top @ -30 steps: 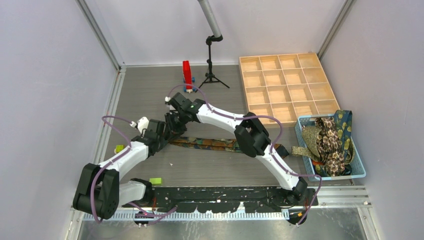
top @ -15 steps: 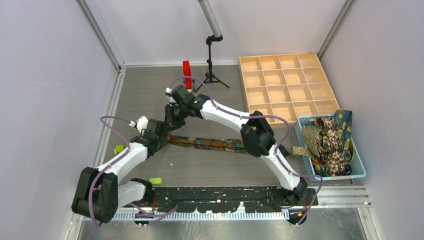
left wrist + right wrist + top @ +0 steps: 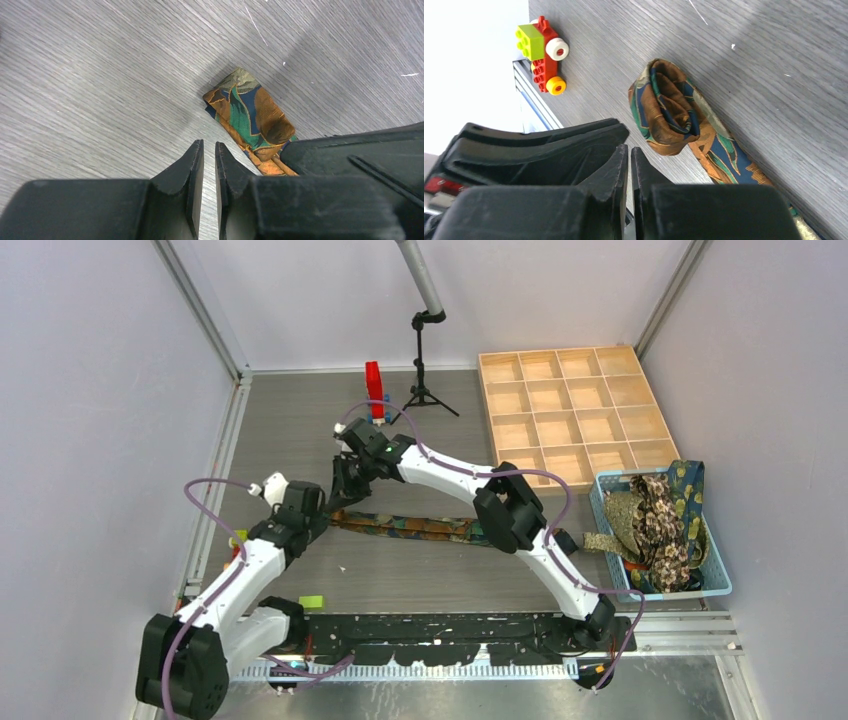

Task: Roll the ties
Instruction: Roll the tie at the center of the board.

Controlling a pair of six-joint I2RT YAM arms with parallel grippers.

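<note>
An orange, teal and navy patterned tie (image 3: pixel 410 527) lies flat across the table, its left end rolled into a small coil (image 3: pixel 665 107), which also shows in the left wrist view (image 3: pixel 248 111). My left gripper (image 3: pixel 209 145) is shut and empty, just left of the coil and apart from it (image 3: pixel 320 508). My right gripper (image 3: pixel 629 148) is shut and empty, just behind the coil (image 3: pixel 345 488). More ties (image 3: pixel 655 525) are heaped in the light blue basket (image 3: pixel 700 588). The tie's right part runs under my right arm.
A wooden tray of compartments (image 3: pixel 575 410) stands at the back right. A red block (image 3: pixel 374 390) and a black tripod (image 3: pixel 425 380) stand at the back. A small brick toy (image 3: pixel 541 52) lies near the left rail; a green brick lies near the front.
My left arm has swung outward to the left and its gripper has risen slightly beside the tie's end. The right gripper has shifted a little. The tie has stayed put.
</note>
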